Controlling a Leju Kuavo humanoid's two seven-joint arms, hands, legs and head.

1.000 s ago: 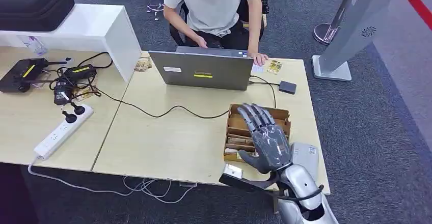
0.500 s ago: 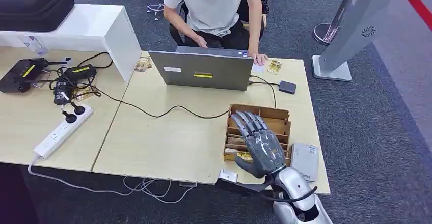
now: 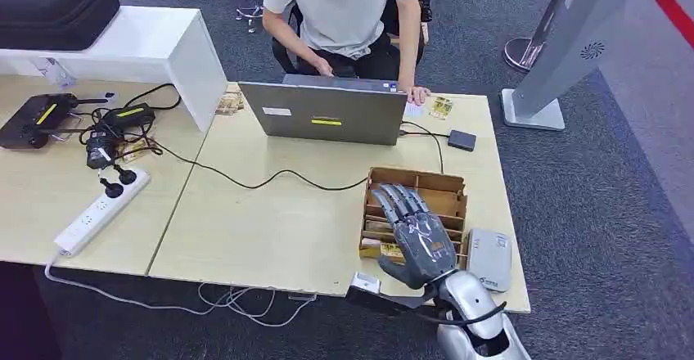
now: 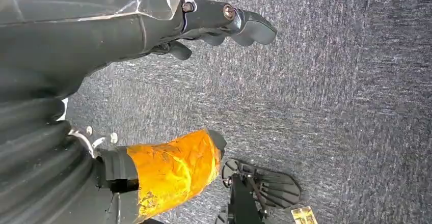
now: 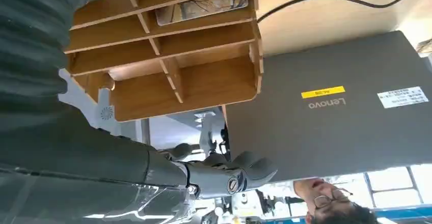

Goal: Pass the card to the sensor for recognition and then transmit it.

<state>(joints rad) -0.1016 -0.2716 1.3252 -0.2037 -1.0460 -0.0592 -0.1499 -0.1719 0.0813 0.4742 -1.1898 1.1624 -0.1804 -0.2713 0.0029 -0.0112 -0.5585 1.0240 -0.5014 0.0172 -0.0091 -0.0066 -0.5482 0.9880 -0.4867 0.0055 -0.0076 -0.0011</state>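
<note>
My right hand (image 3: 417, 233) hovers flat over the near half of a wooden divided box (image 3: 442, 192) on the table, fingers spread and pointing away from me, holding nothing. Patterned cards lie in the box's compartments, one (image 3: 376, 227) beside the hand and one (image 3: 391, 250) by the thumb. In the right wrist view a card (image 5: 201, 5) lies in one slot of the box (image 5: 173, 61), beyond my fingers (image 5: 229, 175). A grey card reader (image 3: 489, 259) lies right of the box. My left hand (image 4: 153, 25) hangs over grey carpet, its fingers apart and nothing in it.
A grey laptop (image 3: 323, 113) stands open beyond the box, with a person seated behind it. A black cable (image 3: 262, 182) crosses the table. A power strip (image 3: 98, 211) and chargers lie at the left. A small black box (image 3: 461, 139) sits by the laptop.
My right hand has drawn back toward the table's near edge and sunk lower over the box, uncovering the grey reader. Nothing on the table has moved.
</note>
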